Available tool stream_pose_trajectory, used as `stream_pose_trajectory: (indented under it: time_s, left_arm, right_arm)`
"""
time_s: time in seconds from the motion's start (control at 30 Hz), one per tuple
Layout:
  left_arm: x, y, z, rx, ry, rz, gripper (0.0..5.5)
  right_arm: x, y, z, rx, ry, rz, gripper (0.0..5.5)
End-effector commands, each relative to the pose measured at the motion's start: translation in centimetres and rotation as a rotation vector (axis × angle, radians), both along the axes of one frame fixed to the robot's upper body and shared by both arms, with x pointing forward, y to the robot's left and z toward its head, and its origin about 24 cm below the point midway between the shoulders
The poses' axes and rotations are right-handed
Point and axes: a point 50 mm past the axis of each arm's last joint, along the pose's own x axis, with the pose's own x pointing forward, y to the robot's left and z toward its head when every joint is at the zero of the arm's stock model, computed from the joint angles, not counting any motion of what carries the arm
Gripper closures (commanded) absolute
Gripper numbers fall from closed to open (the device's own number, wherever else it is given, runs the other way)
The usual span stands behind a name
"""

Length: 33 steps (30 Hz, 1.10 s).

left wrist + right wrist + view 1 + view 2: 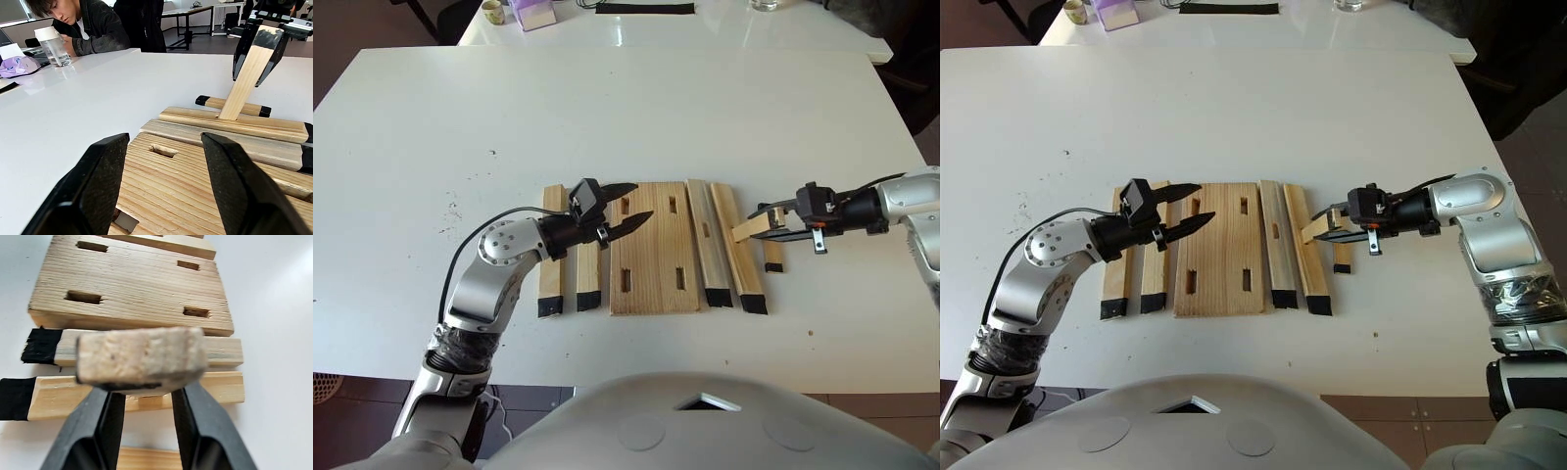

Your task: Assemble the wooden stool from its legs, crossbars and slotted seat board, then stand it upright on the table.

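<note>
The slotted seat board (653, 262) lies flat mid-table. Two black-tipped legs (551, 264) lie along its left side, and two more legs (722, 245) along its right. My left gripper (633, 203) hovers open over the board's upper left slot, with nothing between its fingers (98, 191). My right gripper (770, 223) is shut on a short crossbar (745, 231). The crossbar's free end rests tilted on the outer right leg (234, 125). A second crossbar (772, 258) lies on the table just right of that leg.
The white table (460, 147) has free room to the left, right and behind the parts. A second table at the back carries a cup (493, 11), a purple box (532, 12) and a black strip (646, 8). A water bottle (51, 46) stands far off.
</note>
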Motion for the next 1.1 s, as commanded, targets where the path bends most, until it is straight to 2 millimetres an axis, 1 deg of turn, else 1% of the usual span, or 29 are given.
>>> stream_pose_trajectory:
  time_s: [0.03,0.1,0.17,0.23,0.33,0.47,0.53,0.57,0.6,0.73,0.8,0.87,0.93,1.03,1.1]
  left_arm:
    - [0.0,-0.7,0.2,0.015,-0.026,-0.023,2.75]
    - [0.0,-1.0,0.2,0.011,-0.024,-0.035,2.75]
    - [0.0,-1.2,0.1,0.010,-0.023,-0.047,2.75]
    - [0.0,-1.4,0.1,0.012,-0.021,-0.058,2.75]
    - [-0.1,-1.4,0.1,0.012,-0.019,-0.059,2.75]
    - [-0.2,-1.3,-0.1,0.013,-0.018,-0.051,2.75]
    - [-0.3,-1.2,-0.1,0.013,-0.017,-0.044,2.75]
    - [-0.3,-1.2,-0.1,0.013,-0.017,-0.040,2.75]
    - [-0.3,-1.3,-0.2,0.013,-0.017,-0.038,2.75]
    - [-0.4,-1.4,-0.2,0.008,-0.018,-0.024,2.75]
    - [-0.5,-1.3,-0.2,0.007,-0.018,-0.018,2.75]
    - [-0.4,-1.2,-0.2,0.007,-0.019,-0.011,2.75]
    - [-0.4,-1.0,-0.1,0.007,-0.022,-0.001,2.75]
    - [-0.3,-0.5,0.0,0.009,-0.031,0.031,2.75]
    - [-0.5,0.1,0.0,0.011,-0.034,0.069,2.75]
  right_arm:
    - [-0.2,0.0,-2.7,-0.093,0.218,0.005,4.20]
    - [0.4,0.4,-3.9,-0.114,0.258,-0.004,4.20]
    - [0.5,0.8,-5.1,-0.129,0.294,-0.011,4.20]
    - [0.2,0.9,-6.4,-0.150,0.330,-0.010,4.20]
    - [-0.2,0.8,-7.5,-0.156,0.339,-0.020,4.20]
    - [-0.2,0.5,-7.6,-0.130,0.304,-0.059,4.20]
    - [0.3,0.4,-7.4,-0.108,0.263,-0.100,4.20]
    - [0.4,0.3,-7.3,-0.095,0.268,-0.121,3.84]
    - [0.3,0.3,-7.2,-0.084,0.277,-0.130,3.81]
    - [0.5,0.7,-7.2,-0.015,0.251,-0.179,3.17]
    - [0.6,1.1,-6.7,0.040,0.229,-0.198,3.15]
    - [0.6,1.1,-5.5,0.093,0.183,-0.215,3.15]
    - [0.2,0.3,-3.9,0.131,0.122,-0.250,3.15]
    - [-1.7,-0.6,-1.0,0.162,0.054,-0.282,3.15]
    - [-3.4,-0.6,0.4,0.189,0.035,-0.295,3.15]
